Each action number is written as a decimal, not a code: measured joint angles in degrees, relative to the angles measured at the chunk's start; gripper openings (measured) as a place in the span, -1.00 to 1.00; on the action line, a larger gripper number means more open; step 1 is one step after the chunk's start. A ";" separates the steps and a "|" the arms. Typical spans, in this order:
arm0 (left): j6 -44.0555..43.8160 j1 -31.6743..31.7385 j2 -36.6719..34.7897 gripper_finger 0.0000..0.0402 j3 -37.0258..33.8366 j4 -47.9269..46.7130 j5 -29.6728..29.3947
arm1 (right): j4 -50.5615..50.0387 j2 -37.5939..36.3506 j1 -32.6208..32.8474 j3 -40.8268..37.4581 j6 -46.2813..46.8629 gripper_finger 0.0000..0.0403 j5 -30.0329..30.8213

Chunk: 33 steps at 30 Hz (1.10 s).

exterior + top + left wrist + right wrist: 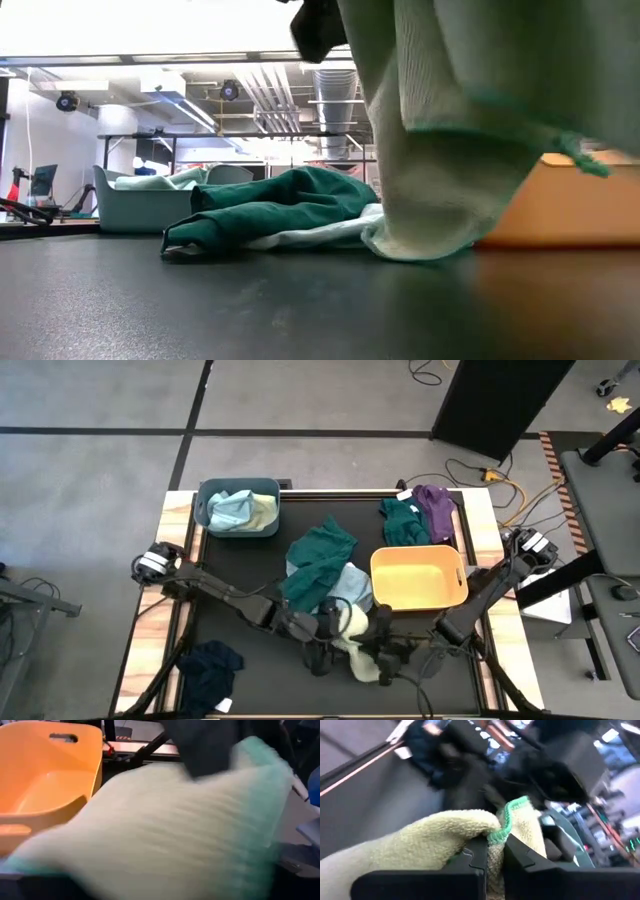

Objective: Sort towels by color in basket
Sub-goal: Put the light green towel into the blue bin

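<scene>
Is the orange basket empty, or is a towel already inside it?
Empty. The high view shows only the bare floor of the orange basket; the pale green towel lies outside it.

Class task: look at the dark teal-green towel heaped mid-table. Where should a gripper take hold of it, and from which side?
Grip the raised fold at the top of the dark teal-green towel, coming straight down from above. It lies crumpled on a pale towel, so a high ridge lifts it alone.

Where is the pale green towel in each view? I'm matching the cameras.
High: pale green towel low centre, between both arms.
Low: hanging at upper right.
Left wrist: fills the frame.
Right wrist: pinched in the right hand.
Shared landmark: orange basket.
</scene>
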 joint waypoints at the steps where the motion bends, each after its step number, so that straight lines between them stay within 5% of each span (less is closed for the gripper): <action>1: 1.06 -0.27 0.83 0.58 1.60 -0.01 0.75 | 0.56 0.00 -0.02 -0.46 1.36 -0.90 0.73; 8: 5.13 -0.97 6.42 0.37 11.93 -6.26 -0.99 | 6.22 0.02 0.10 -2.60 6.70 -0.79 1.05; 17: 4.72 -5.31 11.61 -0.90 26.09 -28.30 -12.02 | 8.07 -0.33 7.17 -2.70 8.21 -0.39 2.27; 24: -4.38 -8.04 8.83 -0.95 27.26 -39.40 -21.52 | 0.30 -1.78 14.73 -2.70 11.42 -0.04 14.36; 33: -28.49 -8.71 -3.57 -0.96 25.69 -67.43 -32.74 | -15.96 -4.04 18.52 -3.02 28.95 0.17 13.10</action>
